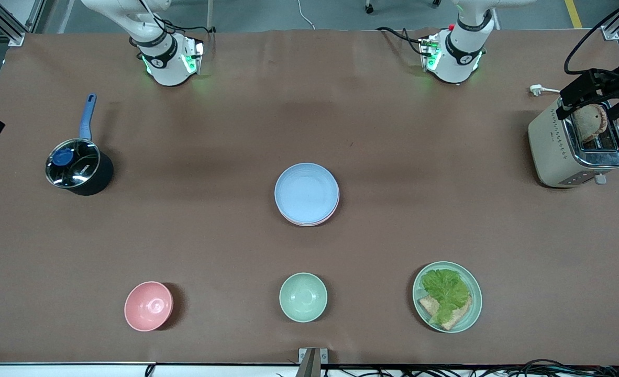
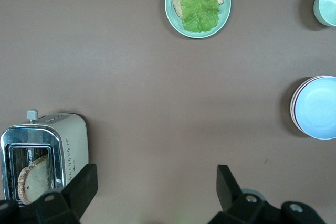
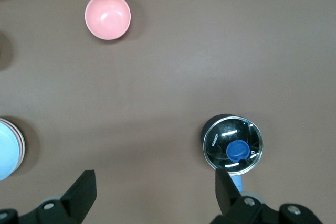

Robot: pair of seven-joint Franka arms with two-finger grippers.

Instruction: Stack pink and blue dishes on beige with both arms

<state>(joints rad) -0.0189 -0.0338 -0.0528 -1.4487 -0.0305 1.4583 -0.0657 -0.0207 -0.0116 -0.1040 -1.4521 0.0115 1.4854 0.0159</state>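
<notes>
Front: you see the blue plate [image 1: 306,191] on top of the stack at mid-surface, pink plate [image 1: 309,222] rim under it, beige hidden.
Left wrist: left gripper [image 2: 156,190] wide open, empty, near the toaster [image 2: 44,153], well apart from the stack.
Right wrist: right gripper [image 3: 155,191] wide open, empty, by the pot [image 3: 233,145].

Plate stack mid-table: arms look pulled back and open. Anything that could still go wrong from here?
1. The blue plate sits slightly off-centre on the pink plate, whose rim shows on the side nearer the front camera; a bump could slide it.
2. A beige plate rim is visible under them in the wrist views, so the stack order can be confirmed.
3. The left gripper hangs open beside the toaster, the right gripper open over the lidded saucepan; a careless descent could hit either.
</notes>
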